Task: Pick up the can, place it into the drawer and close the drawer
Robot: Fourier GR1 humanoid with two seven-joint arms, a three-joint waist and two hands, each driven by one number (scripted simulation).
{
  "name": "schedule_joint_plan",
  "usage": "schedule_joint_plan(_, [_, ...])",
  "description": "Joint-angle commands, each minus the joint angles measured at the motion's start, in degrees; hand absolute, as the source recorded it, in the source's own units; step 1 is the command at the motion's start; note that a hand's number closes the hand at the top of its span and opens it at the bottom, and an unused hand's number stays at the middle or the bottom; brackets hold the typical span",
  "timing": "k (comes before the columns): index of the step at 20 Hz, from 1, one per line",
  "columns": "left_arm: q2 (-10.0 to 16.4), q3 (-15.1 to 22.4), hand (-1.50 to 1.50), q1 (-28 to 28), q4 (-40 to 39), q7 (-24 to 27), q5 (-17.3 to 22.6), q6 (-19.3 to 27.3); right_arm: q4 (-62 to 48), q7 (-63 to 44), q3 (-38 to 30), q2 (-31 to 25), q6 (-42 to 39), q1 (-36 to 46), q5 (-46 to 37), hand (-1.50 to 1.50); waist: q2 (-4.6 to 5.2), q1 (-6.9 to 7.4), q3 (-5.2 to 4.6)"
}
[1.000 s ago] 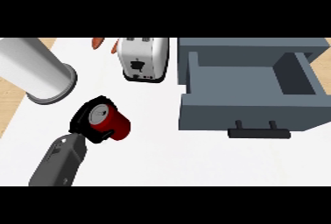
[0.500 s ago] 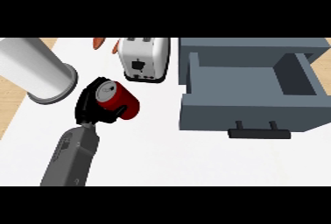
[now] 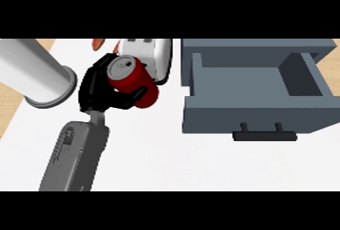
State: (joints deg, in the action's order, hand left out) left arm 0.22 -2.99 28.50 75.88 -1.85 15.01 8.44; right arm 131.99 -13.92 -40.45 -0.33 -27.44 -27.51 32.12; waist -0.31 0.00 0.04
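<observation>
White worktop [image 3: 174, 167]: left hand [image 3: 97, 90] curled round red can [image 3: 136, 83], just beside toaster [image 3: 160, 55] at far edge; grey drawer [image 3: 252, 117] open, right side.

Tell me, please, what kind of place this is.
Probably a kitchen counter: a toaster stands on the white top beside an open drawer, and the left hand holds a red can.
</observation>
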Motion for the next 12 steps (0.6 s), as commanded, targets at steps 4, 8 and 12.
schedule_joint_plan(4, [-0.2,6.4,1.50,5.9,8.5,-9.6,-2.5,11.5,1.8,-1.5,-2.2,-0.3,-0.6,-1.4,2.7,-1.50,0.08,-0.54,-0.02])
schedule_joint_plan(8, [-0.2,8.7,1.50,12.9,1.2,-7.9,-1.7,16.1,-0.5,-2.0,-1.1,-1.2,0.4,1.0,2.7,-1.50,0.29,-0.81,-0.03])
schedule_joint_plan(12, [0.5,3.8,1.50,18.4,-5.3,-7.9,-1.4,11.9,-2.0,-0.1,-1.2,-1.0,-0.5,2.3,0.2,-1.50,0.40,-0.79,-0.03])
